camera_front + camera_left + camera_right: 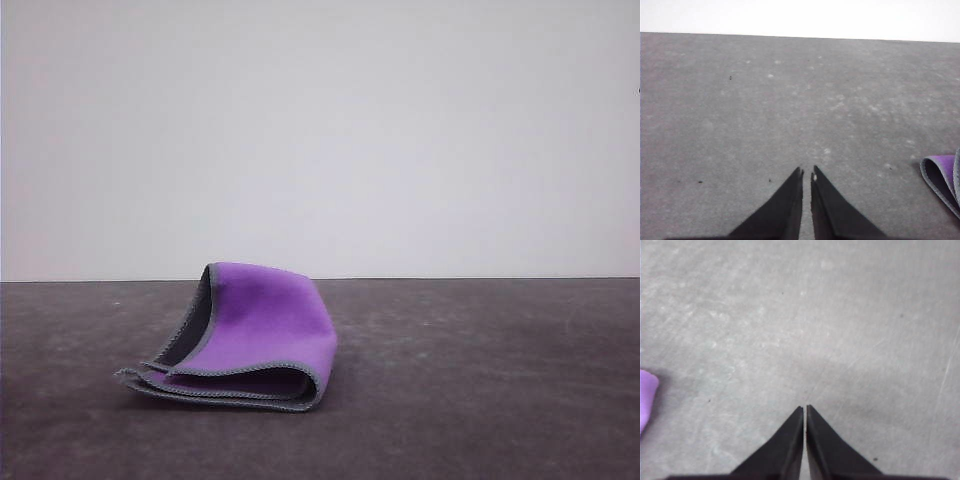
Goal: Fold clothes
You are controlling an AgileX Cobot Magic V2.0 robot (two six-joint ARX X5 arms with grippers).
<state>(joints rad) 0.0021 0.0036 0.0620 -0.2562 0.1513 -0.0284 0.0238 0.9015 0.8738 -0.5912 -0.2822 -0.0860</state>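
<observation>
Cloth (262, 335) lies folded, loosely, beside both grippers; left gripper (806, 172) and right gripper (805, 408) fingers pressed together, empty. Flatten top layer squarely.

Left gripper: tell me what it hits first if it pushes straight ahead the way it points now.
Probably nothing but bare table. The left gripper, jaws nearly shut, points across open grey surface; the cloth lies off to the side of that line, not in it. Depth is hard to judge, so it may graze the tabletop itself.
</observation>
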